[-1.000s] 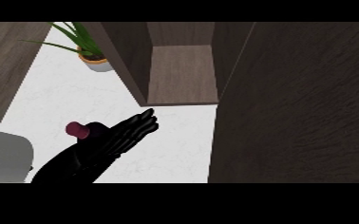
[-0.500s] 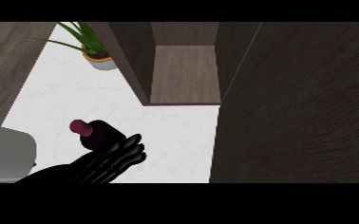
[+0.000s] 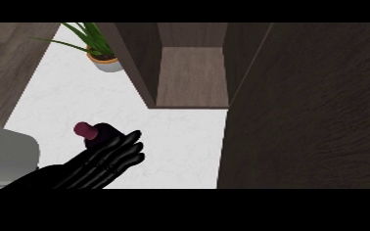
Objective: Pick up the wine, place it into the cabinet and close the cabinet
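Observation:
The wine bottle (image 3: 86, 130) stands on the white counter at the lower left; its maroon top shows and its dark body merges with the hand. My left hand (image 3: 108, 161) comes in from the lower left corner. Its fingers (image 3: 131, 148) stretch across the bottle's near side. The cabinet (image 3: 192, 78) stands open up and to the right of the bottle, showing a bare brown shelf inside. Its dark wooden door (image 3: 303, 112) is swung out and fills the right of the view. My right hand is not in view.
A potted green plant (image 3: 105, 61) stands on the counter just left of the cabinet. A light grey rounded object (image 3: 14, 154) sits at the left edge beside my hand. White counter (image 3: 180, 132) lies between the bottle and the cabinet's front.
My left hand, stretched straight past the bottle a second ago, has drawn back, its fingers still stretched out. The bottle and cabinet have not moved.

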Controlling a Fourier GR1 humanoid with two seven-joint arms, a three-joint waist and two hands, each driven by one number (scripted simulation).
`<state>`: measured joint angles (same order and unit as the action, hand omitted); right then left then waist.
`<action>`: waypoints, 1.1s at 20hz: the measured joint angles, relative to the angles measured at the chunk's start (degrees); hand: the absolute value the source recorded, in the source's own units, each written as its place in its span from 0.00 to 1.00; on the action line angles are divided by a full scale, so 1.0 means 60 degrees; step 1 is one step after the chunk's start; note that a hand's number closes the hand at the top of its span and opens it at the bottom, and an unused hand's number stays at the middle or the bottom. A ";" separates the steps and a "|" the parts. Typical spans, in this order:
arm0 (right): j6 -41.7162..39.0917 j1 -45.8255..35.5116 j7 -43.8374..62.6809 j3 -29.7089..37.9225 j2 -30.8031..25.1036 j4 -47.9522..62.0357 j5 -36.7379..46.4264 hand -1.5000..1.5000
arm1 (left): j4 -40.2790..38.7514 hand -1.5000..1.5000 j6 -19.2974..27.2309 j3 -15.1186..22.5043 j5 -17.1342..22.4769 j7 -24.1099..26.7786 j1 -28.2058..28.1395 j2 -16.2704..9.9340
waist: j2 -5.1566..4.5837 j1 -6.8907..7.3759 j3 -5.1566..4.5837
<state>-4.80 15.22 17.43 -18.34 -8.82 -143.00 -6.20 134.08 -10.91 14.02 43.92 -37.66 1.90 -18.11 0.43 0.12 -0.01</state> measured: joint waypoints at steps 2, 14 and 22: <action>0.0100 -0.0085 0.0064 -0.0048 0.0034 -0.0013 0.0063 0.00 | 0.0022 0.00 0.0087 -0.0154 0.0065 -0.0128 -0.0001 -0.0071 | 0.0007 0.0024 -0.0002; 0.0282 -0.0197 0.0408 -0.0105 -0.0094 -0.0144 0.0176 0.00 | 0.0024 0.00 0.0592 -0.1276 0.0402 -0.0503 0.0521 -0.0275 | 0.0034 0.0015 -0.0004; 0.0337 -0.0233 0.0531 -0.0069 -0.0234 -0.0197 0.0197 0.00 | -0.0145 0.00 0.0287 -0.2693 0.0876 -0.0763 0.0954 -0.0726 | 0.0013 -0.0032 -0.0006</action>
<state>-2.78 13.82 20.61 -18.75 -10.23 -144.18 -5.02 133.21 -9.19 -2.14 49.17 -42.24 7.62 -22.47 0.51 -0.07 -0.04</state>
